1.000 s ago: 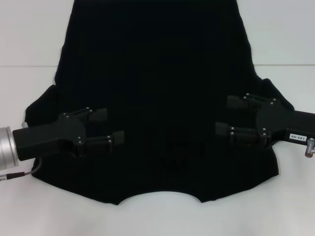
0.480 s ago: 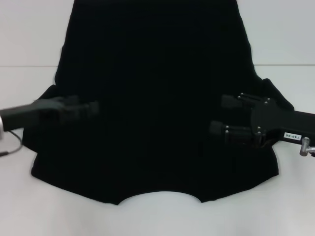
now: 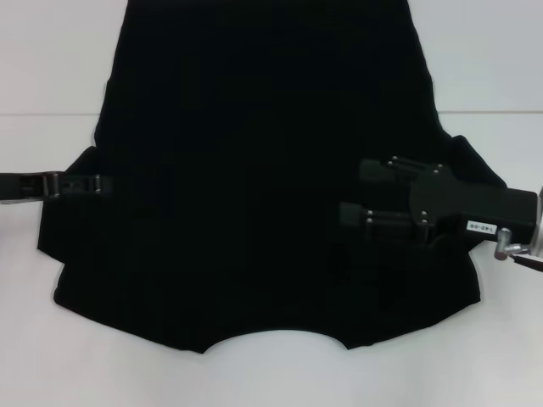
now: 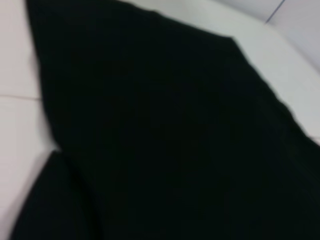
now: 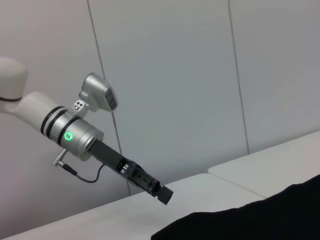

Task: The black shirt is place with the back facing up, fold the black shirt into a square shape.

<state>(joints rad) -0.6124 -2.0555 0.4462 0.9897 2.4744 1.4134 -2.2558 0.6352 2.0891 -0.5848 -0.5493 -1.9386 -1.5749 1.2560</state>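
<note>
**Black shirt flat on table, both grippers at its sides**

The black shirt (image 3: 263, 186) lies spread flat on the white table (image 3: 42, 76), unfolded, filling most of the head view. Its curved neckline edge is nearest the robot and the body runs away toward the far side. One sleeve sticks out on each side. No lettering shows.

The right gripper (image 3: 361, 193) reaches in over the shirt's right part, near the right sleeve. Its two fingers (image 3: 377, 170) are spread apart with a clear gap, nothing between them. Contact with the cloth can't be judged.

The left gripper (image 3: 106, 184) is at the shirt's left edge by the left sleeve, seen edge-on as a thin dark bar. In the right wrist view it (image 5: 164, 195) hangs just above the table near the shirt edge (image 5: 260, 220). Can't tell if its fingers are spread or closed.

The left wrist view shows only black cloth (image 4: 170, 135) over the white table (image 4: 15, 125), with one sleeve fold.
</note>
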